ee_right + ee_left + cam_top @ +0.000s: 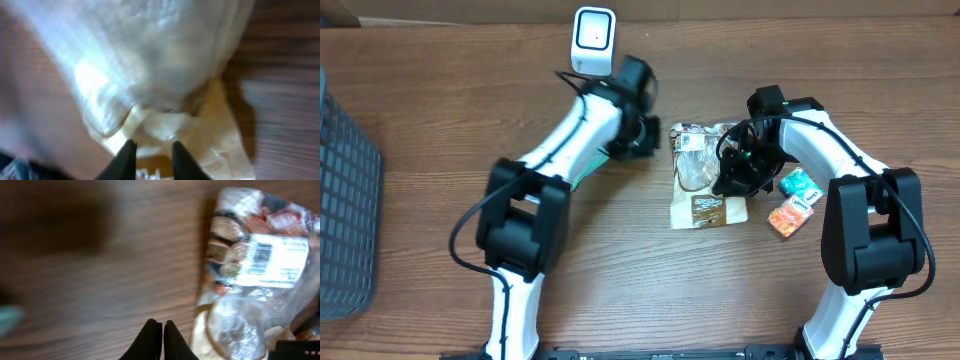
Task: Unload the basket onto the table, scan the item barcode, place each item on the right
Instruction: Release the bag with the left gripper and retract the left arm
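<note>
The item is a clear and tan snack bag (703,180) lying flat on the wooden table, with a white barcode label (270,260) facing up near its far end. A white scanner (593,38) stands at the back of the table. My left gripper (163,329) is shut with nothing in it, hovering over bare wood just left of the bag (250,280). My right gripper (152,150) is low over the bag's (150,75) crinkled plastic, its fingers a little apart; the film shows between them but is not pinched. From overhead, this gripper (730,180) sits on the bag's right edge.
An orange packet (787,216) and a teal packet (799,185) lie right of the bag, close to the right arm. A dark mesh basket (345,200) fills the left edge. The left arm stretches diagonally from the front toward the scanner.
</note>
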You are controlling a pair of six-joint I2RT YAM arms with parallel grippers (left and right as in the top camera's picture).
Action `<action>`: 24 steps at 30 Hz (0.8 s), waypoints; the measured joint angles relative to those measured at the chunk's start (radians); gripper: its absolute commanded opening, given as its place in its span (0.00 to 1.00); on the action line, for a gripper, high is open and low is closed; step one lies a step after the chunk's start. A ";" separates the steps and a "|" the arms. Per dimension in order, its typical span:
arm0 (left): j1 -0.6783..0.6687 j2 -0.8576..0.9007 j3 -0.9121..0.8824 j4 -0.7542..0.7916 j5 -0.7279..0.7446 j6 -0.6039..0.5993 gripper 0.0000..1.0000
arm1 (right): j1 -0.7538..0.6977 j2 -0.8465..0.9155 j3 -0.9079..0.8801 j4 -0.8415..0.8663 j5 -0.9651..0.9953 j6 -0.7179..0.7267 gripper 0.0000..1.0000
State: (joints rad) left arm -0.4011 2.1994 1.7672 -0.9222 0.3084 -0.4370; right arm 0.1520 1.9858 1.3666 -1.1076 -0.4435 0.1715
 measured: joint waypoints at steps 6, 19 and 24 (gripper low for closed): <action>0.113 0.000 0.101 -0.163 0.023 0.161 0.15 | -0.036 -0.129 0.002 0.032 -0.054 -0.046 0.79; 0.175 0.002 0.464 -0.512 0.058 0.465 0.26 | -0.145 -0.140 -0.205 0.307 -0.085 -0.154 0.92; 0.323 0.002 0.631 -0.630 0.058 0.481 0.28 | -0.145 -0.131 -0.244 0.401 -0.098 -0.168 0.91</action>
State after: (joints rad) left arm -0.0780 2.2013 2.3981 -1.5524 0.3668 0.0444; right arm 0.0074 1.8549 1.1225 -0.7071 -0.5415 0.0036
